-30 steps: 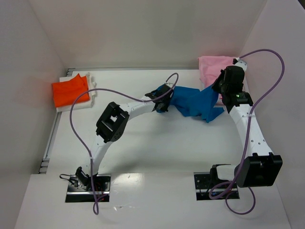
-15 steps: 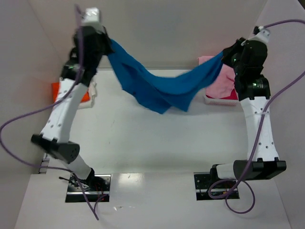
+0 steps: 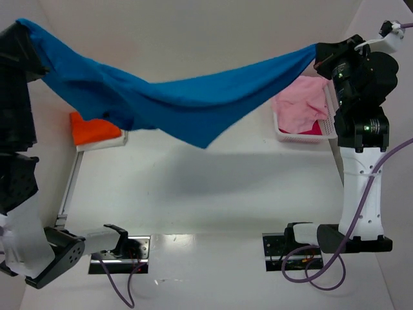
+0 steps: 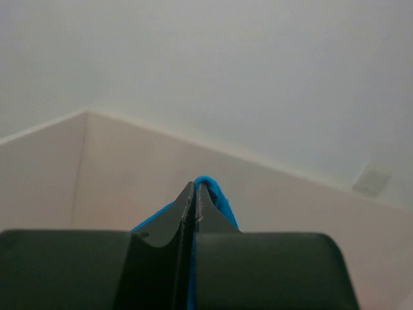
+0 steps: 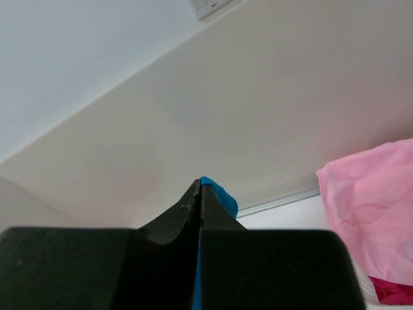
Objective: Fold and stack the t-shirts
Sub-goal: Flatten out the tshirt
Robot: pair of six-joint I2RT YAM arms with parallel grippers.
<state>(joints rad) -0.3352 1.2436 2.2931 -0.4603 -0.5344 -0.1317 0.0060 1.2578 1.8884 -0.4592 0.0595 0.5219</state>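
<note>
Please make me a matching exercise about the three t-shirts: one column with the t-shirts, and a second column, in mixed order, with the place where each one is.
Column 1
1. blue t-shirt
2. orange t-shirt
3. pink t-shirt

Column 2
a. in the white basket, far right
b. held up in the air, stretched from left to right
c. lying at the far left of the table

Pairs: 1-b, 2-c, 3-a

Two arms, left arm (image 3: 19, 236) and right arm (image 3: 360, 187): white links, bulky black joint housings. Thin purple cable (image 3: 312, 279) looping near the metal base plates (image 3: 274, 248). Small green light (image 3: 367, 128) on the right arm. Black, tapered fingers on left gripper (image 4: 195, 194) and right gripper (image 5: 201, 190).
</note>
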